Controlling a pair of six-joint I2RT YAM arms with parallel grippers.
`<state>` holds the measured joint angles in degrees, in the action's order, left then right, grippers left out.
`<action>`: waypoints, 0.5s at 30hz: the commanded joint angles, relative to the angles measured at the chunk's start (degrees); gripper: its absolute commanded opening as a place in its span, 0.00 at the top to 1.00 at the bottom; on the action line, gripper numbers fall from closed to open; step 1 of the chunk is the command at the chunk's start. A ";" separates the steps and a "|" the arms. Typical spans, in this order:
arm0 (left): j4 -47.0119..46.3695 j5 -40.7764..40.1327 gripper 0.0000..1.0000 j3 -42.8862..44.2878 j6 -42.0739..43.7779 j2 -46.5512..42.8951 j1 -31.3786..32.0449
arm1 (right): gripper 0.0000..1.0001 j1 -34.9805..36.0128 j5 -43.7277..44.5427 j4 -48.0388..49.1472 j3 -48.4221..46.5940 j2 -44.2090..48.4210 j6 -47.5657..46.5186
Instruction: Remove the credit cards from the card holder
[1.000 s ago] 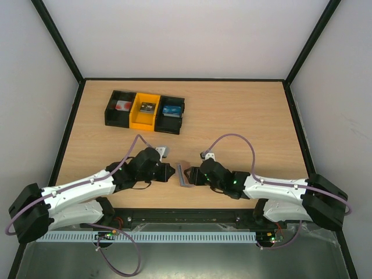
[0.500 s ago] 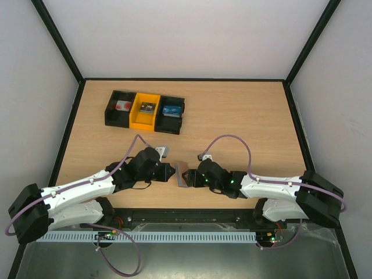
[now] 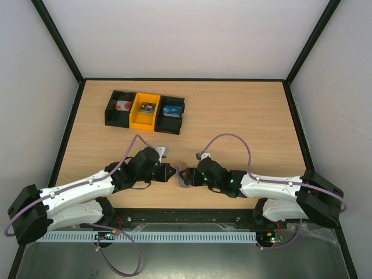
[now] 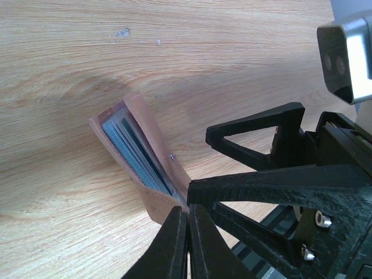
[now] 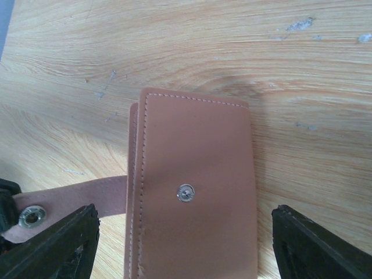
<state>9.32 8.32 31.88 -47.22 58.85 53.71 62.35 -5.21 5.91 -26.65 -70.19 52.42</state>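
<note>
**Operator:** What is nearest me?

**Spotter:** Your left end effector (image 4: 186, 216). Its fingers are pressed together, pinching the strap (image 5: 87, 197) of the small tan-brown leather folding card holder (image 5: 197, 145). The holder sits right at those fingertips.

**Operator:** And my right one?

**Spotter:** Your right end effector (image 5: 185, 210) is spread wide. The holder's stitched outer face is between its two black fingers, with a gap on either side. A metal snap stud (image 5: 185, 192) sits in the middle of that face, and the strap runs off towards your left end effector.

**Operator:** Can you see the credit cards?

**Spotter:** The holder gapes a little on the left end effector's side. Thin blue-grey edges (image 4: 136, 156) show between the covers, but you can't tell cards from pocket lining there.

**Operator:** What is under it?

**Spotter:** The pale wood-grain tabletop (image 5: 290, 70). I cannot tell whether the holder touches it.

**Operator:** And further out?

**Spotter:** Well beyond your left end effector is a row of three plastic bins (image 3: 145, 110), black, yellow and black, with a small item in each.
</note>
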 commanded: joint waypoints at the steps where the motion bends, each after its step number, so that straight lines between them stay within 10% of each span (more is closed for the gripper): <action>1: -1.24 0.74 0.97 1.96 -0.41 -1.11 -0.08 | 0.21 0.24 0.66 0.16 -2.28 -0.87 -1.21; 15: -1.28 0.38 0.97 1.87 -0.28 -1.12 -0.09 | 0.22 0.28 3.37 -3.26 -3.51 -2.75 -3.10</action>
<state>9.26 8.64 32.23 -47.22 58.83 53.71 62.35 -4.19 4.97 -27.99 -72.10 50.76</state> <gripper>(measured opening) 0.030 0.789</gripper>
